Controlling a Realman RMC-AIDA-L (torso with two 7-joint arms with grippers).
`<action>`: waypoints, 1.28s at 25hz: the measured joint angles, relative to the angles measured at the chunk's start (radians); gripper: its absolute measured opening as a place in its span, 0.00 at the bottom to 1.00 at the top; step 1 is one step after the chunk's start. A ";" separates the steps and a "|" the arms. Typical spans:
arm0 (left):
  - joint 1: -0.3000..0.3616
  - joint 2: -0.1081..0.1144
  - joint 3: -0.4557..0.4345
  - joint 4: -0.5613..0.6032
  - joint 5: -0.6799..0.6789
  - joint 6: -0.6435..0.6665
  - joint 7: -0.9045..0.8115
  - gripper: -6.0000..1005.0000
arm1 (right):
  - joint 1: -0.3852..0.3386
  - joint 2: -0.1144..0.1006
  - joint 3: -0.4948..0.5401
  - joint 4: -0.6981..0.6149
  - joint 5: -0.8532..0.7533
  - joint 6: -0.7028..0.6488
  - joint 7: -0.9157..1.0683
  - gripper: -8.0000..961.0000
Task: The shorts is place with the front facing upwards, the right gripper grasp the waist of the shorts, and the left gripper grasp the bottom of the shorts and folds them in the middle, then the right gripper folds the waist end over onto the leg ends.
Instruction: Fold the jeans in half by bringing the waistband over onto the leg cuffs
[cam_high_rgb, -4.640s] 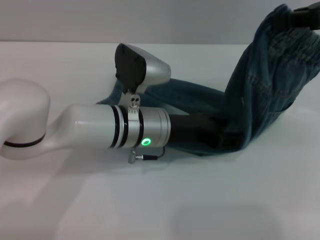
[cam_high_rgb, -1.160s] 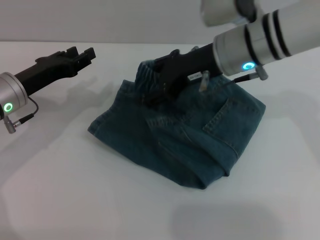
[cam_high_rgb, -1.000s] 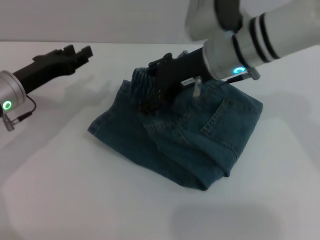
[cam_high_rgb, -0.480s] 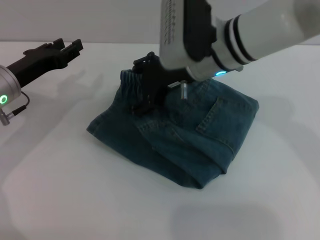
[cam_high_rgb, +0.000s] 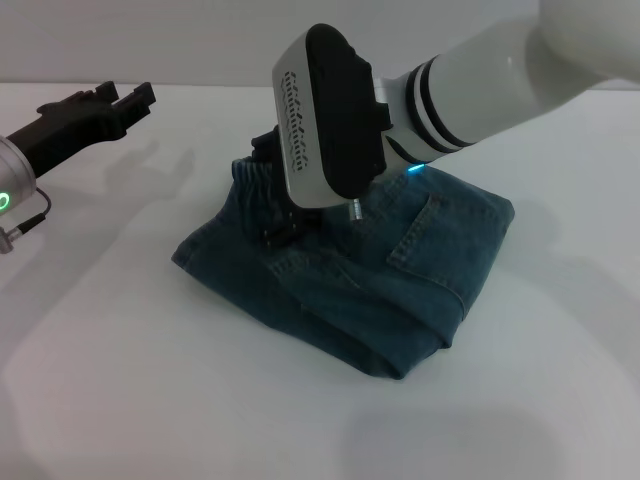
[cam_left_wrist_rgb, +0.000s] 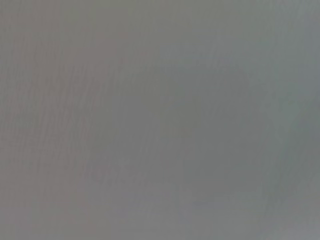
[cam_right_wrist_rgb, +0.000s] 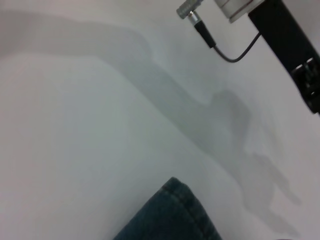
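R claw (cam_high_rgb: 283, 222) down on folded shorts (cam_high_rgb: 400, 290) by waist, grip can't tell; L claw (cam_high_rgb: 125, 97) parted, empty

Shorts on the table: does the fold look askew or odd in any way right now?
Somewhat. The shorts form a skewed bundle: layers overlap diagonally and edges don't line up. The right gripper sits low by the waist of the shorts; the left gripper hovers well clear.

No text, label or number seems legible on anything here.
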 joint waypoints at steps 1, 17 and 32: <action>0.000 0.000 -0.002 -0.003 0.000 0.000 0.000 0.56 | 0.000 0.000 -0.001 -0.001 0.000 0.003 0.002 0.76; -0.009 0.002 -0.009 -0.020 0.000 0.000 -0.005 0.56 | -0.047 -0.002 0.038 -0.109 -0.003 0.011 0.163 0.76; -0.016 0.001 -0.020 -0.022 -0.001 0.000 -0.004 0.56 | -0.011 -0.019 0.409 -0.131 -0.011 -0.346 0.445 0.76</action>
